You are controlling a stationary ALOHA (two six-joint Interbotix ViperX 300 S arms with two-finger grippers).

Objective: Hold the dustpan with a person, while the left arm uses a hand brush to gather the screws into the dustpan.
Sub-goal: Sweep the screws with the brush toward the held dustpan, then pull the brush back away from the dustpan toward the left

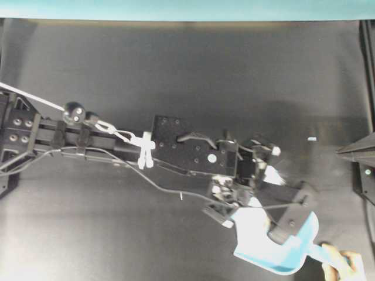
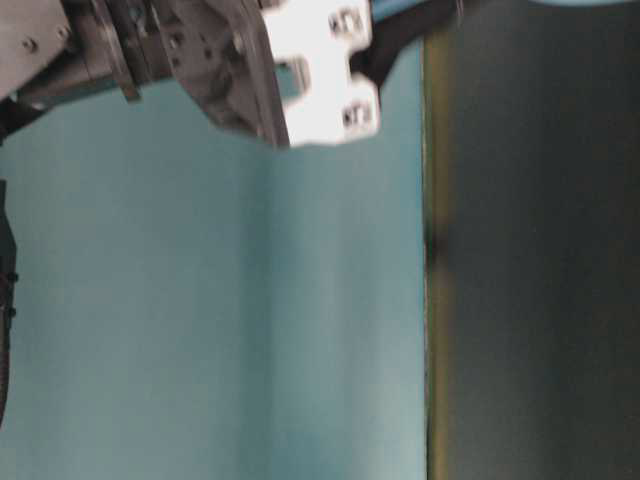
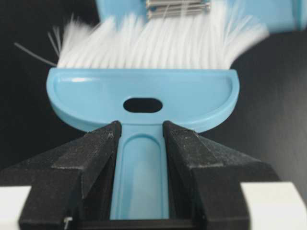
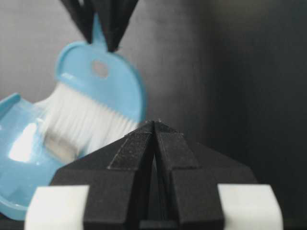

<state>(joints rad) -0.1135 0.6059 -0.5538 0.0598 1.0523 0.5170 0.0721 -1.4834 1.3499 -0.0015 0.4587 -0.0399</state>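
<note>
Both our grippers are clamping: left gripper (image 3: 141, 177) squeezing the hand brush (image 3: 144, 103) over the dustpan (image 1: 275, 257) to sweep, right gripper (image 4: 154, 158) pinching nothing.

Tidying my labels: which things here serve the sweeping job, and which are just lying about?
Job: hand brush, left gripper holding it, dustpan, person's hand, what look like screws.
Lying about: small pale scrap on the table, idle right gripper.
</note>
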